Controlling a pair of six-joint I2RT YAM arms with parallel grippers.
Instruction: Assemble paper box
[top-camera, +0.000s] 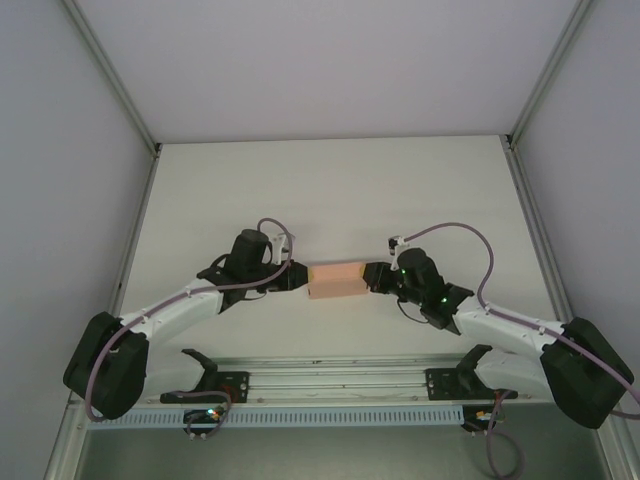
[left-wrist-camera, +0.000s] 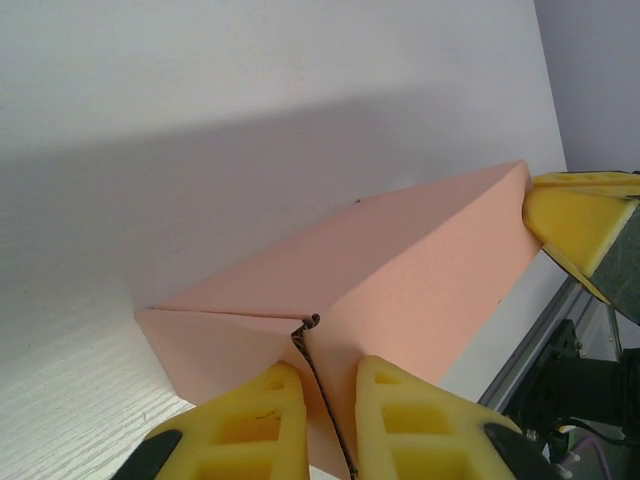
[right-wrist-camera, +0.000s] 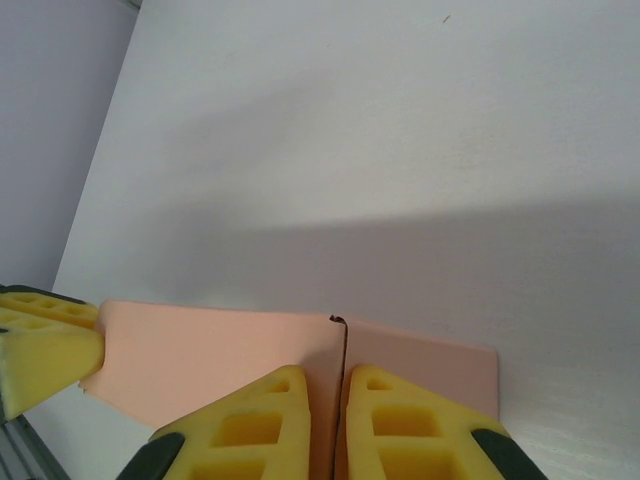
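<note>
The paper box (top-camera: 335, 279) is a small salmon-pink rectangular box held up above the white table between the two arms. My left gripper (top-camera: 300, 277) is at its left end and my right gripper (top-camera: 372, 277) at its right end. In the left wrist view the yellow fingers of the left gripper (left-wrist-camera: 330, 385) pinch a thin card edge at a corner seam of the box (left-wrist-camera: 420, 260). The right gripper's fingertip (left-wrist-camera: 575, 215) touches the far end. In the right wrist view the right gripper (right-wrist-camera: 340, 385) pinches the card edge of the box (right-wrist-camera: 200, 350) in the same way. The left gripper's fingertip (right-wrist-camera: 40, 350) shows at the far end.
The white table (top-camera: 330, 190) stretches away behind the box, bounded by grey walls on the left, right and back. An aluminium rail (top-camera: 330, 385) with the arm bases runs along the near edge.
</note>
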